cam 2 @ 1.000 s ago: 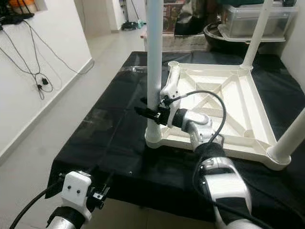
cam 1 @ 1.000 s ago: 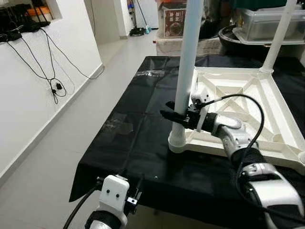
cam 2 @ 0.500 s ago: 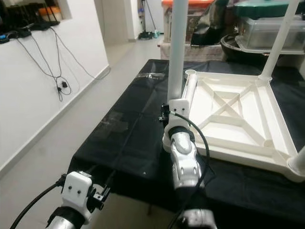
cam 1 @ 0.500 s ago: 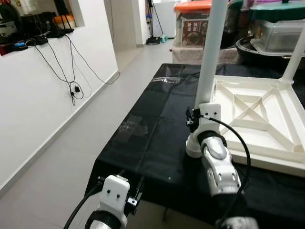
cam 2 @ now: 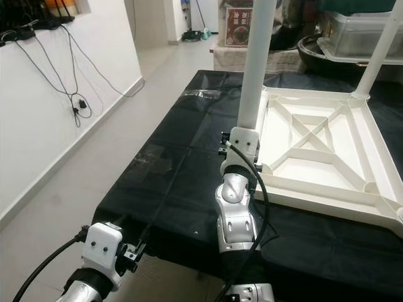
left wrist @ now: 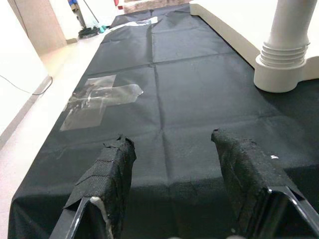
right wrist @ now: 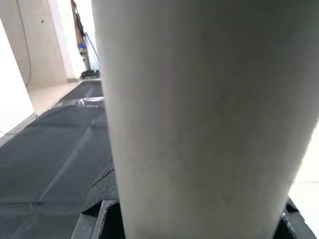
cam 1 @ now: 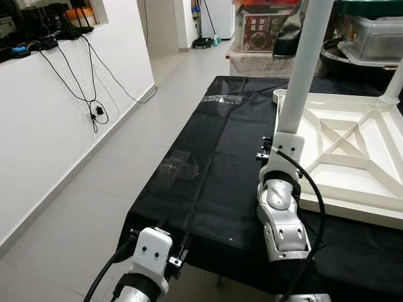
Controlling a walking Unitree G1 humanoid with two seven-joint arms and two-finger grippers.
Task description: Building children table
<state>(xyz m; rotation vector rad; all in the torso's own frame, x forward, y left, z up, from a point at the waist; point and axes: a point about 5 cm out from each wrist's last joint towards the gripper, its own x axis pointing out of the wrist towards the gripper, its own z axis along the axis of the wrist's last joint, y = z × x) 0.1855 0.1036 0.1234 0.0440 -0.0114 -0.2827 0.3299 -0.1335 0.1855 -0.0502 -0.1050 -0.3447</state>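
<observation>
The upturned white plastic children's table (cam 2: pixel 327 151) is lying on the black-covered worktop (cam 1: pixel 208 157), its near-corner round white leg (cam 2: pixel 257 63) standing upright. The right gripper (cam 1: pixel 274 146) is clasping that leg (a crooked twist could jam the threads, I judge). The left gripper (left wrist: pixel 172 149) is hovering spread wide, empty, at the worktop's near edge
</observation>
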